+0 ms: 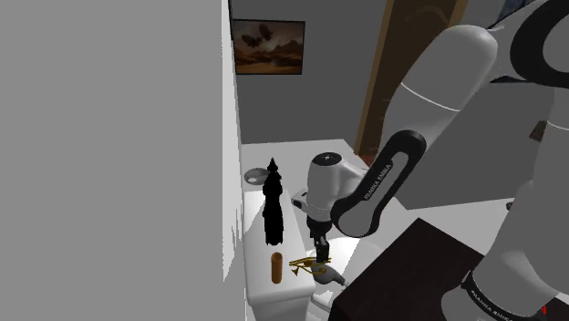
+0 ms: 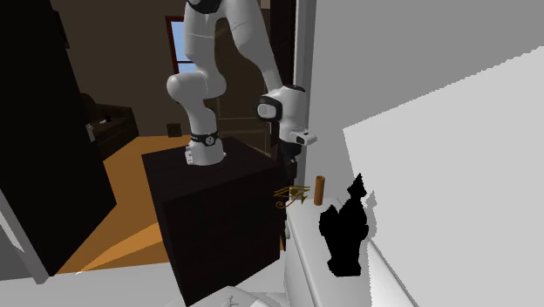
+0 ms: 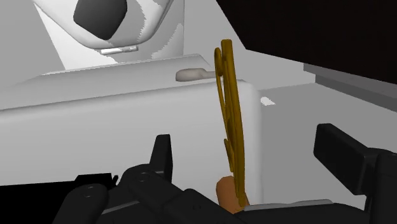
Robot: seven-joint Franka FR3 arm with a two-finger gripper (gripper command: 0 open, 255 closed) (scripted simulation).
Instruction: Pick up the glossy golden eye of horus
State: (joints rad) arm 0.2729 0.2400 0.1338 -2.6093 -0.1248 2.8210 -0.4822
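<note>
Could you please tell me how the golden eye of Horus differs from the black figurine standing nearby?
The golden eye of Horus is gold-coloured; the black figurine is plain black. The eye is a thin openwork piece, the figurine much taller and bulkier. The eye sits between the open fingers, untouched, while the figurine stands apart from them. Both appear to be on the same white top.
</note>
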